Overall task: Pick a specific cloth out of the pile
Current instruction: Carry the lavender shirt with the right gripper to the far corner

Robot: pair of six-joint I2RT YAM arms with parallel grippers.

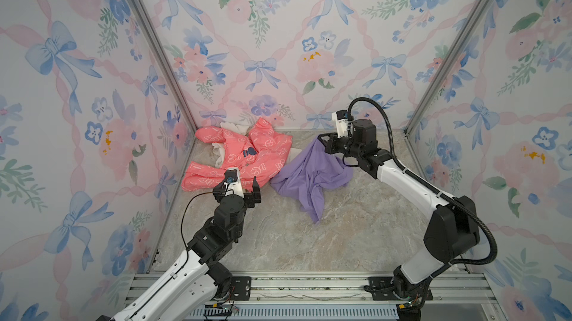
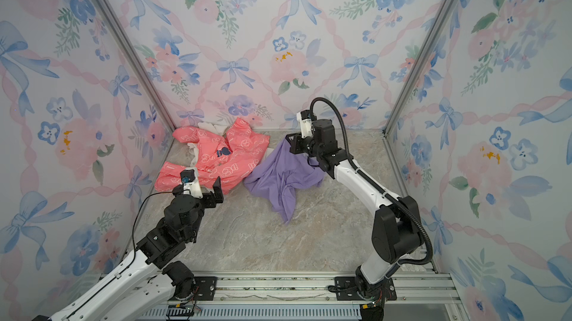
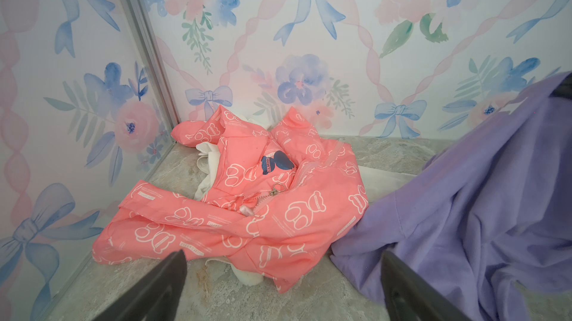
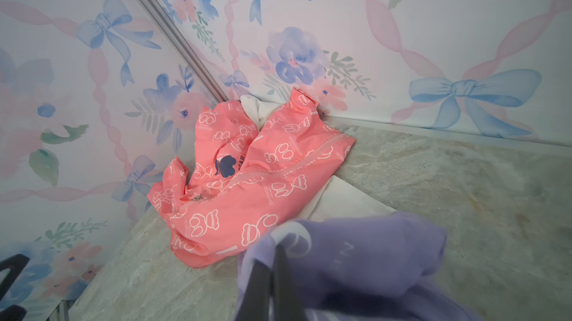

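Both top views show the right tool [image 1: 322, 140] clamped on the lavender cloth [image 1: 312, 171] near the tabletop's [image 1: 309, 242] back edge, its folds touching the back-left pile [image 1: 241, 155]; left tool [image 1: 240, 187] apart, so pulling clear seems left to do.

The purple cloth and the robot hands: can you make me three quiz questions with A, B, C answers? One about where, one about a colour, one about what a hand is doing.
1. Where is the purple cloth compared with the pink jacket?
A. On top of it
B. Beside it, on its right in both top views
C. Hidden under it

2. What colour is the patch on the pink jacket?
A. Dark blue
B. Green
C. Yellow

3. What is the right gripper doing?
A. Open, holding nothing
B. Shut on the purple cloth
C. Shut on the pink jacket

Answers:
1 B: the cloth lies next to the jacket.
2 A: the patch is dark blue.
3 B: purple fabric hangs from its closed jaws.
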